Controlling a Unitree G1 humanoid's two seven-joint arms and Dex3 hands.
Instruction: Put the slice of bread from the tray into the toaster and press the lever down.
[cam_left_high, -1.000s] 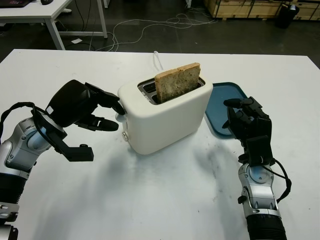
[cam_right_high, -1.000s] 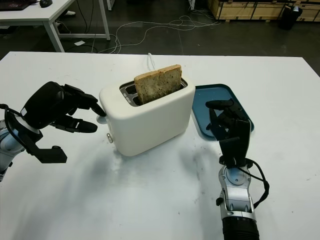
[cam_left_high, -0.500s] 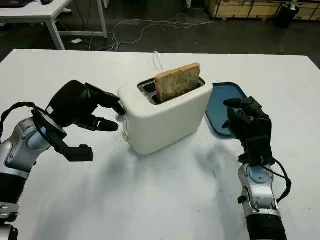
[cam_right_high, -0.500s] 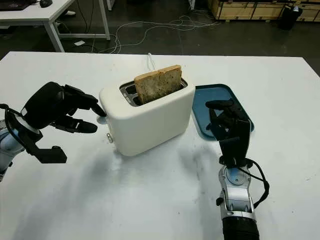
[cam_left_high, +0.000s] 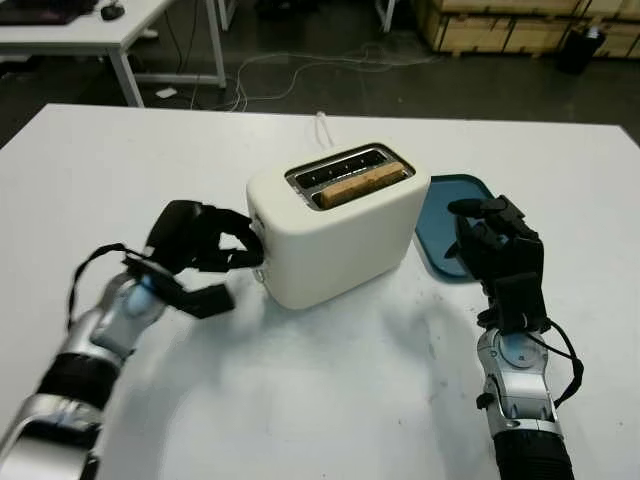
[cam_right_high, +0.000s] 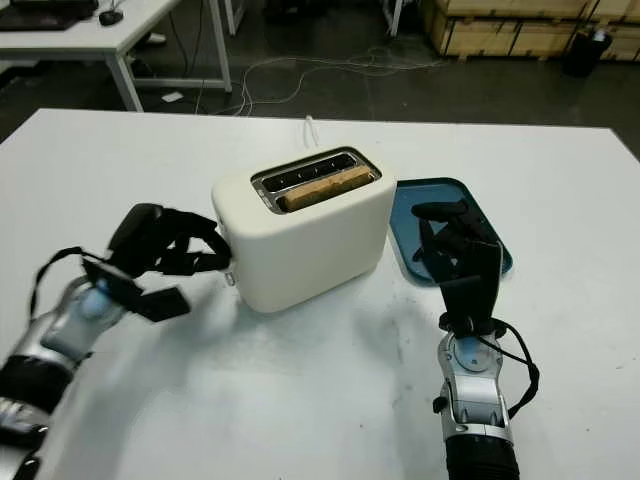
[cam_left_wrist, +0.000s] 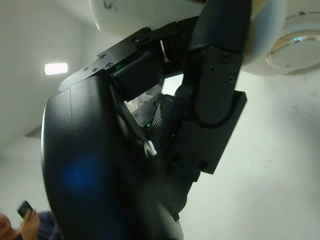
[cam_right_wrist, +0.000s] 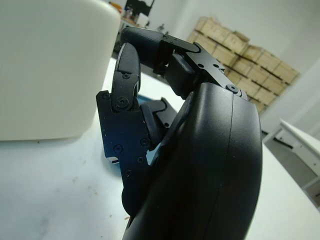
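Bread (cam_left_high: 362, 184) sunk low in toaster (cam_left_high: 340, 225) front slot. Blue tray (cam_left_high: 455, 226) bare. Left hand (cam_left_high: 205, 240) curled vs toaster's end; right hand (cam_left_high: 497, 250) curled, holding nothing, by tray.

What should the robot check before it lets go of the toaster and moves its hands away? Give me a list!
1. Bread sunk down in the toaster slot: ok, only its top edge shows.
2. Lever fully down and latched: cannot tell, the left hand covers that end.
3. Left hand on the toaster's end: ok, fingers curled against it.
4. Right hand out of the way: ok, it is held upright over the tray's near edge, holding nothing.
5. Tray empty: ok, the part in view holds no bread.
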